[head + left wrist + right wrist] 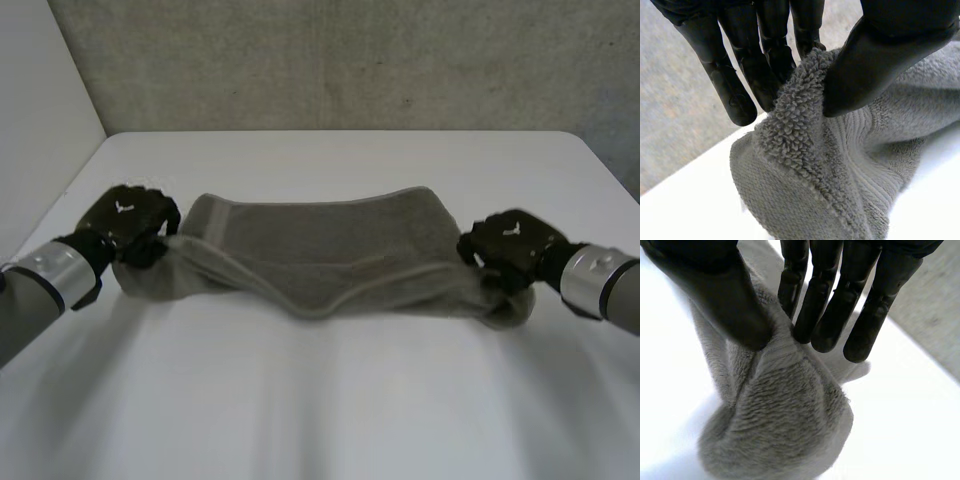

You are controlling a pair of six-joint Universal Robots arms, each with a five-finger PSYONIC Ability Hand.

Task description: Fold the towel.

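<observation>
Towel (330, 255) is lying across the middle of the white surface (330, 420), stretched sideways between my two hands. Its near edge is sagging toward me in a shallow curve.

I am pinching its left end with my left hand (130, 222). In the left wrist view the looped pile is being squeezed between my left thumb (875, 65) and my straight left fingers (765, 75), and the cloth is bunching below them down to the surface. My right hand (510, 245) is gripping the right end the same way. A ridge of cloth is being caught between my right thumb (725, 300) and my right fingers (830, 315), and the rest is hanging in a soft lump beneath. I cannot tell whether either hand is holding a true corner or just a gathered bit of the end.

As I judge it, I am in the middle of carrying one long edge over to meet the other. To do this well I should be moving both hands together at the same height and pace, pulling gently apart so the slack middle is taken up before it drags and creases. Each pinch is holding only a little cloth, so I should be pressing firmly and avoiding any jerk. I should be lowering the held edge onto the opposite one, lining up the hems, before letting go.
</observation>
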